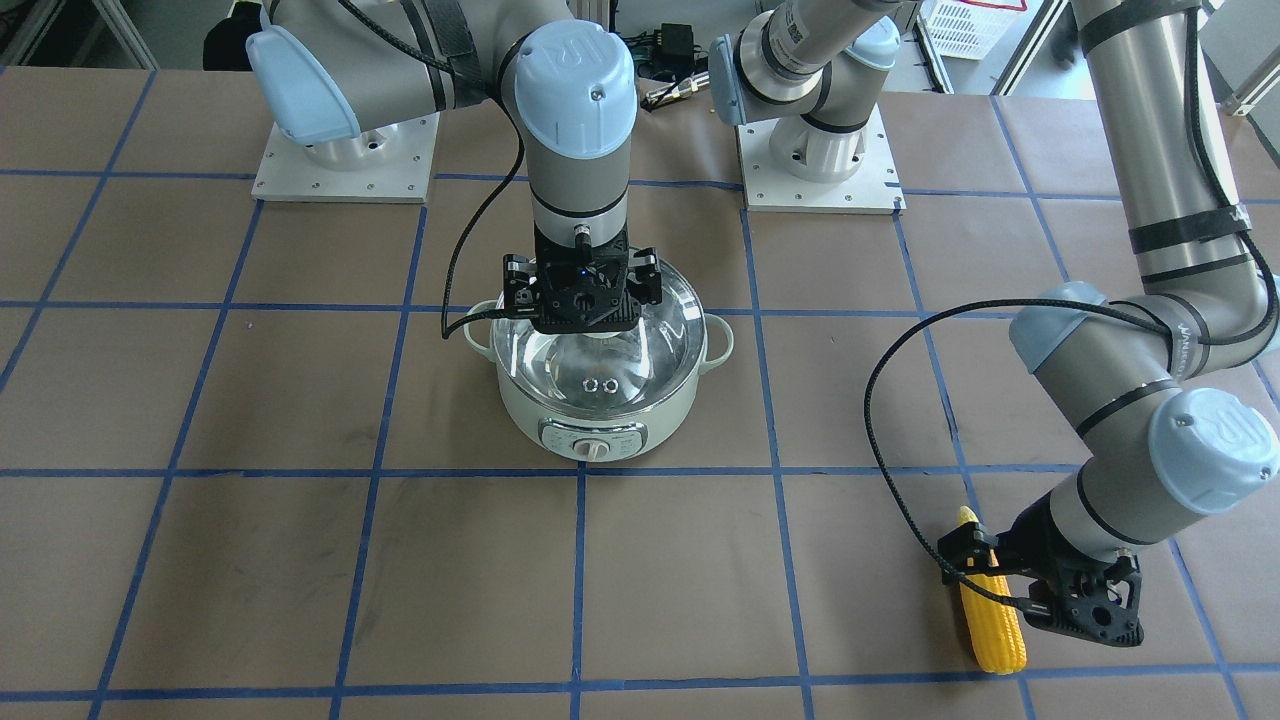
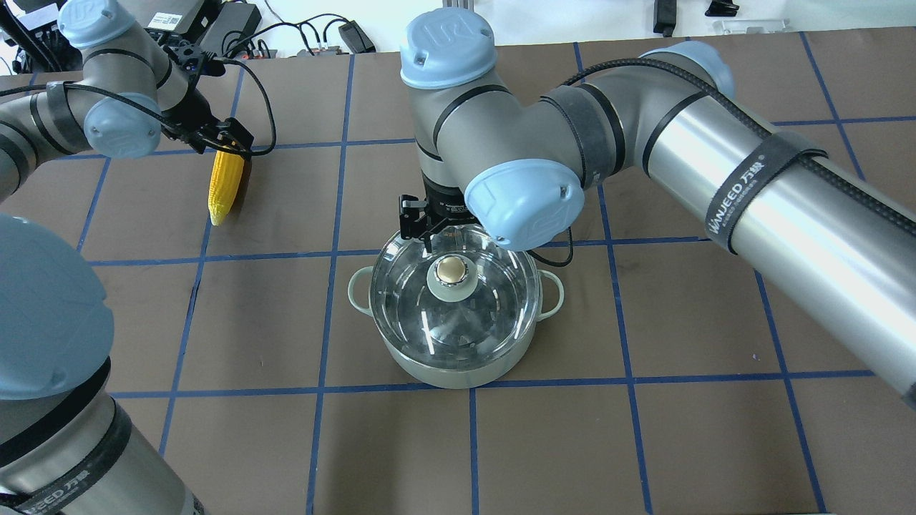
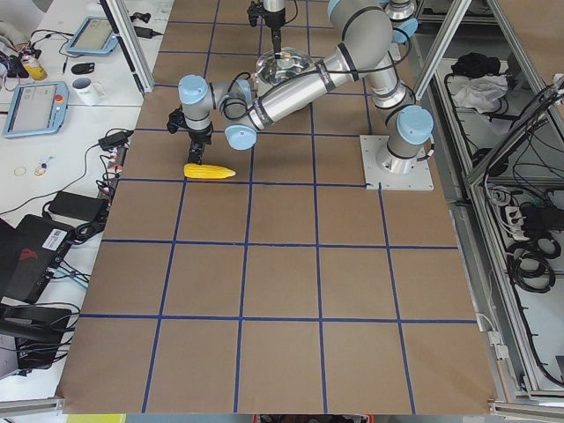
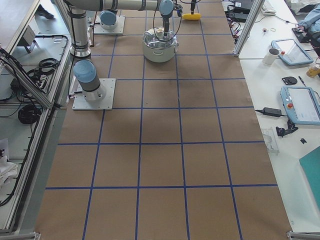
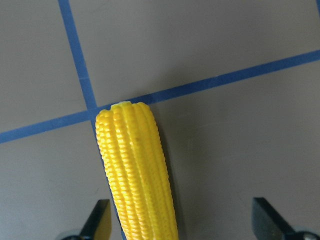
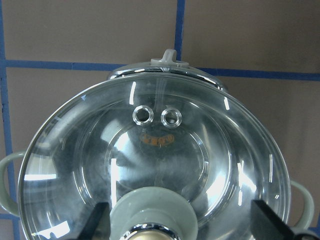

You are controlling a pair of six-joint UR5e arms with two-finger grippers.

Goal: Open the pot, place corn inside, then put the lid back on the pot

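The mint-green pot (image 1: 560, 425) stands mid-table with the glass lid (image 2: 458, 325) sitting on it. My right gripper (image 6: 181, 219) is open, pointing straight down over the lid's knob (image 2: 452, 270), one finger on each side of it and apart from it. The yellow corn (image 2: 223, 182) lies flat on the table to the left, also in the left wrist view, but to the right in the front view (image 1: 990, 625). My left gripper (image 5: 182, 216) is open just above the corn's thick end, with the corn close to one finger.
Two arm base plates (image 1: 345, 160) (image 1: 820, 170) sit behind the pot. Cables and power adapters (image 2: 236, 18) lie along the far table edge. A side bench with tablets and a mug (image 3: 86, 88) runs beside the table near the corn.
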